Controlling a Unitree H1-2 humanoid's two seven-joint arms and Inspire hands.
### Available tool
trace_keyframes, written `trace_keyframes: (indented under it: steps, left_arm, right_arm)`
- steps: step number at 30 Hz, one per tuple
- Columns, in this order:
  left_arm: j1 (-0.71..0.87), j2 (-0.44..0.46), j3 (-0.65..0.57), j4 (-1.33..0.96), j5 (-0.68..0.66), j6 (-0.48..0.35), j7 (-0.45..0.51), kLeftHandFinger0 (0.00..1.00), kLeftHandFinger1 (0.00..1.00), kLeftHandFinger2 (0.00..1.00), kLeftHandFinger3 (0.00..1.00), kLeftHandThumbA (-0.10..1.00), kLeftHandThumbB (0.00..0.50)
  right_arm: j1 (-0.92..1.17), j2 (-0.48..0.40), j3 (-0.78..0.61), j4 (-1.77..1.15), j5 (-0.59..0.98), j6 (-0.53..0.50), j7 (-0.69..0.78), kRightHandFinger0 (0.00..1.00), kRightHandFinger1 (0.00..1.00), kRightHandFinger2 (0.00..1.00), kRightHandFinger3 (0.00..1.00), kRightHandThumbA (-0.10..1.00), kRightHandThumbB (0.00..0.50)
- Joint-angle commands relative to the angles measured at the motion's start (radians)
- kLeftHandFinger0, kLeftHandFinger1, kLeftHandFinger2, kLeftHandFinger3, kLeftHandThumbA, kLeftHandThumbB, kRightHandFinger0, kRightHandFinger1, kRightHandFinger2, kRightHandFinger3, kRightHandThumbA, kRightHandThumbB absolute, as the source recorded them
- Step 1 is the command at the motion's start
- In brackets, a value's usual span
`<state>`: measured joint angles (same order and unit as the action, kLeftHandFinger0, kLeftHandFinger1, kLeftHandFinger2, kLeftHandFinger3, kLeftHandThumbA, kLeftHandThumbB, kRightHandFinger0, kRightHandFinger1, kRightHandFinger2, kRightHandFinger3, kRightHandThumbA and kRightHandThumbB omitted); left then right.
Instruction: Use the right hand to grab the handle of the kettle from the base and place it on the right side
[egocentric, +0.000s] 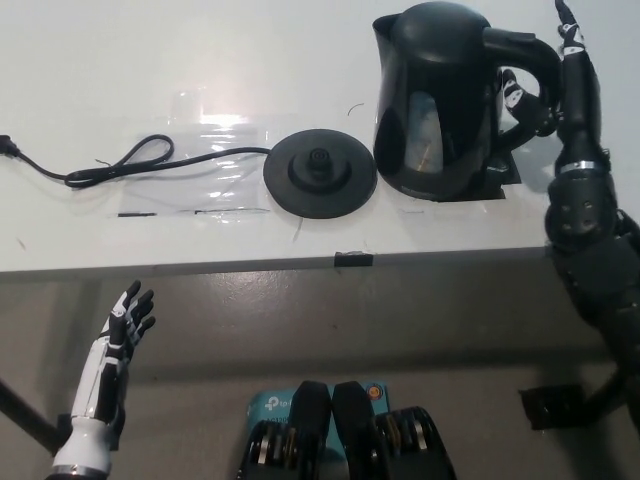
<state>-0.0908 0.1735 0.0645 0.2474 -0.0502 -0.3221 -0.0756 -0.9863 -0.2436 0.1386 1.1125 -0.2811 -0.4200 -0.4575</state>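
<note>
The black kettle (435, 110) stands upright on a black square mat (503, 176), just right of the round black base (318, 172), which has nothing on it. My black right hand (562, 88) is at the kettle's handle (525, 45) on its right side, open, with only the thumb still in the handle loop and the fingers pointing up. My white left hand (115, 345) hangs open at the lower left, below the table's edge.
The base's black cord (120, 165) runs left across a clear plastic sheet (205, 160) on the white table (150, 240). A small black tape mark (352, 259) sits on the table's front edge.
</note>
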Motion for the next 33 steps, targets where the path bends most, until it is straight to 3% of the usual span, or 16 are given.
trace_keyframes:
  steps: [1, 11, 18, 21, 23, 25, 26, 29, 33]
  left_arm:
    - [-0.008, 0.016, 0.012, -0.015, 0.002, -0.039, 0.002, 1.0, 1.0, 1.0, 1.0, 1.0, 0.5]
    - [-0.018, 0.018, 0.013, -0.012, -0.004, -0.039, 0.0, 1.0, 1.0, 1.0, 1.0, 1.0, 0.5]
    - [-0.035, 0.021, 0.017, -0.007, -0.004, -0.036, 0.003, 1.0, 1.0, 1.0, 1.0, 1.0, 0.5]
    - [-0.06, 0.026, 0.02, -0.005, -0.007, -0.032, 0.004, 1.0, 1.0, 1.0, 1.0, 1.0, 0.5]
    - [-0.067, 0.026, 0.021, -0.003, -0.004, -0.03, 0.007, 1.0, 1.0, 1.0, 1.0, 1.0, 0.5]
    - [-0.07, 0.027, 0.021, -0.005, 0.0, -0.026, 0.009, 1.0, 1.0, 1.0, 1.0, 1.0, 0.5]
    - [-0.076, 0.028, 0.021, -0.007, -0.005, -0.018, 0.005, 1.0, 1.0, 1.0, 1.0, 1.0, 0.5]
    - [-0.093, 0.029, 0.023, -0.007, -0.013, -0.009, 0.004, 1.0, 1.0, 1.0, 1.0, 1.0, 0.5]
    - [-0.097, 0.033, 0.024, -0.01, -0.009, -0.006, 0.004, 1.0, 1.0, 1.0, 1.0, 1.0, 0.5]
  right_arm:
    - [-0.005, -0.053, 0.017, -0.086, 0.02, -0.05, 0.108, 1.0, 1.0, 1.0, 1.0, 0.75, 0.5]
    - [0.082, -0.136, -0.055, -0.309, 0.192, -0.003, 0.393, 1.0, 1.0, 1.0, 1.0, 0.77, 0.5]
    - [0.185, -0.154, -0.179, -0.536, 0.563, 0.033, 0.653, 1.0, 1.0, 1.0, 1.0, 0.81, 0.5]
    - [0.26, -0.144, -0.203, -0.75, 0.549, 0.047, 0.539, 1.0, 1.0, 1.0, 1.0, 1.0, 0.499]
    - [0.309, -0.133, -0.219, -0.858, 0.464, 0.025, 0.452, 1.0, 1.0, 1.0, 1.0, 1.0, 0.437]
    - [0.368, -0.091, -0.254, -0.992, 0.347, 0.024, 0.337, 1.0, 1.0, 1.0, 1.0, 1.0, 0.432]
    - [0.418, -0.051, -0.276, -1.088, 0.257, 0.011, 0.277, 1.0, 1.0, 1.0, 1.0, 1.0, 0.38]
    - [0.511, 0.009, -0.299, -1.255, 0.134, -0.008, 0.237, 1.0, 1.0, 1.0, 1.0, 1.0, 0.376]
    - [0.647, 0.055, -0.251, -1.371, 0.102, -0.05, 0.222, 1.0, 1.0, 1.0, 1.0, 1.0, 0.368]
